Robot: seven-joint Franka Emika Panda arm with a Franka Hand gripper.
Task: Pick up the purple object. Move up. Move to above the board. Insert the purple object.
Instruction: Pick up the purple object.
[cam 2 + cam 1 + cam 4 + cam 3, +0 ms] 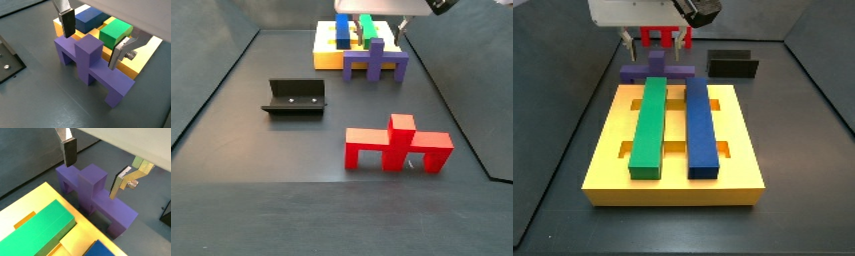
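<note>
Both wrist views show the gripper (pixel 93 42) with jaws apart astride the purple object (pixel 90 67), which stands just beside the board (pixel 673 165). It looks rigid and blocky; its central stem suits a firm pinch.

My two wrist cameras sit close above my gripper (pixel 93 170), looking steeply down on the purple object (pixel 90 67) from opposite sides of it. One side camera looks along the board (pixel 673 140) from its near end; another faces it from beyond the red piece (pixel 396 145).
</note>
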